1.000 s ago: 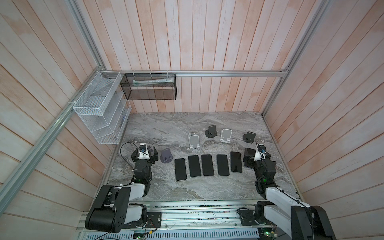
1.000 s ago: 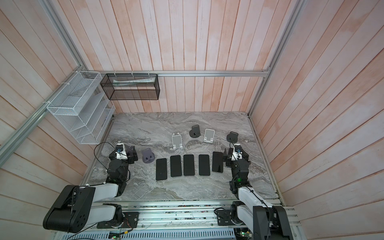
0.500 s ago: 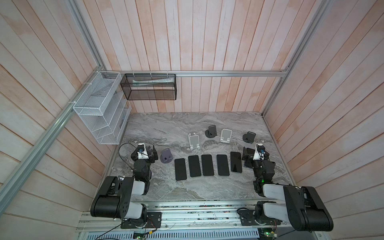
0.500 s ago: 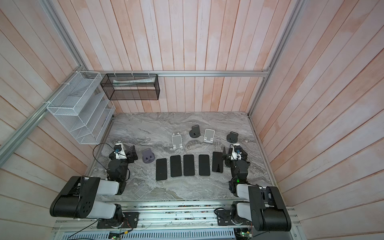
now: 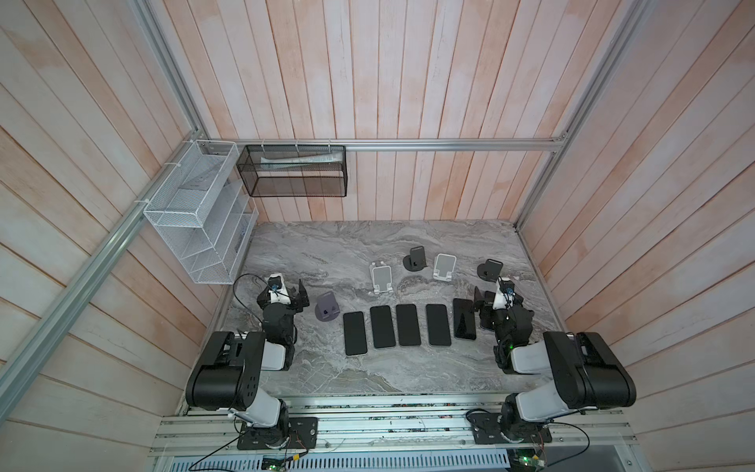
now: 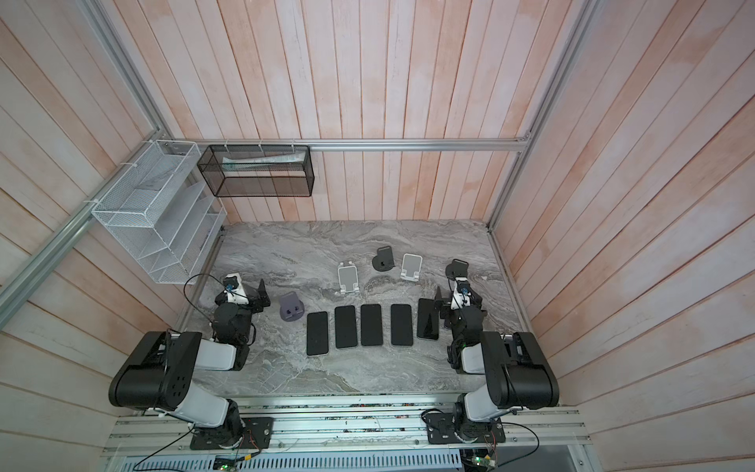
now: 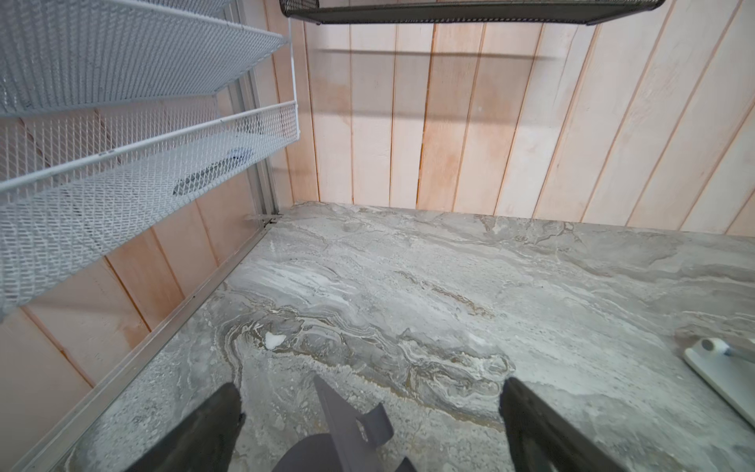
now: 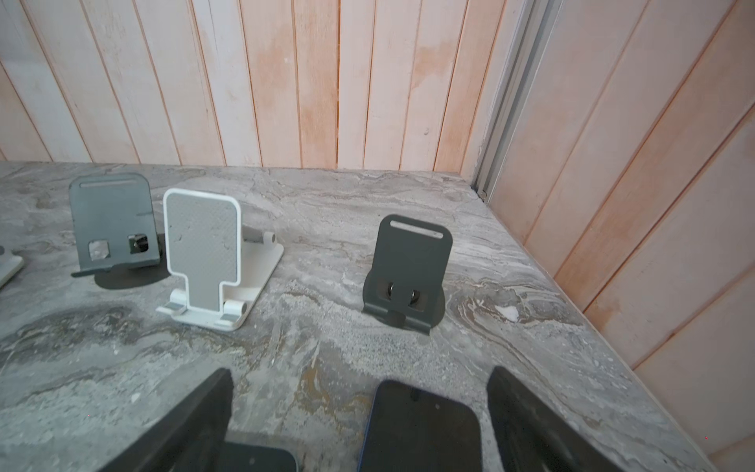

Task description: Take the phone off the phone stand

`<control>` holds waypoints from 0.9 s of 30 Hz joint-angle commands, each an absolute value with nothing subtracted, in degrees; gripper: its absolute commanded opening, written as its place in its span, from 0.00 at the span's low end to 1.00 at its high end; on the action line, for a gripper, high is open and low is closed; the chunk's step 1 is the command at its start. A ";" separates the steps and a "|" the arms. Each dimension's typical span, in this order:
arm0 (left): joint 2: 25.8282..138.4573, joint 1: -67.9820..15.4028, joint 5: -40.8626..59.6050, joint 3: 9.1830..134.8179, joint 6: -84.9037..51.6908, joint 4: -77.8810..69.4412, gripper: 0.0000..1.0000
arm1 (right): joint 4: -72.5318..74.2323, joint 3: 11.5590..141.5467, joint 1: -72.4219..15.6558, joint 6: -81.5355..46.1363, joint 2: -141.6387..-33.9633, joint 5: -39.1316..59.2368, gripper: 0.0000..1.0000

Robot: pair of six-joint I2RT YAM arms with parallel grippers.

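So yeah, the phones (image 5: pixel 408 325) are all laid flat in a tidy row on the marble table (image 5: pixel 347 367), in front of the stands. The last phone on the right (image 5: pixel 464 318) is set a bit further back than the rest, just beside the right gripper (image 8: pixel 360 372). That gripper is held low by the table's right edge, jaws spread wide, nothing clamped. In the right wrist view another dark phone (image 8: pixel 421 429) with a bluish edge is seen flat on the table between the two fingers. Whether it's touched by either one can't be told.

Behind the row, four stands are lined up: a white stand (image 5: pixel 380 278), a black stand (image 5: pixel 416 259), a second white stand (image 5: pixel 444 265) and a second black stand (image 5: pixel 489 269) over by the right edge. A purple-grey stand (image 5: pixel 327 312) is placed at the left end of the row, just beside the first phone.

The left gripper (image 7: pixel 369 387) is spread wide too, and nothing is gripped by it. In the left wrist view the top of the purple-grey stand is seen between its fingers, apart from both. A white wire rack (image 5: pixel 196 220) is hung on the left wall above that arm.
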State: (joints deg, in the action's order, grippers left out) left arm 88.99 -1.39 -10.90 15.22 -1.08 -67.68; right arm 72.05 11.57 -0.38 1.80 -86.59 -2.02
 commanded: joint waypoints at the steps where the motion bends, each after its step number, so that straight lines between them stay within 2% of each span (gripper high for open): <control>1: 88.57 -1.23 -10.20 15.70 -1.99 -65.62 1.00 | 69.60 13.58 1.22 0.04 -86.99 -0.93 0.98; 27: 88.48 -1.23 -10.20 15.57 -2.02 -65.63 1.00 | 68.06 14.09 2.22 -0.31 -86.74 1.31 0.98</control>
State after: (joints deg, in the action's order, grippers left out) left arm 88.99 -1.39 -10.72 15.22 -1.56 -65.89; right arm 68.90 13.28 1.98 0.01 -86.59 0.56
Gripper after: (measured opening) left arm 0.999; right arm 0.978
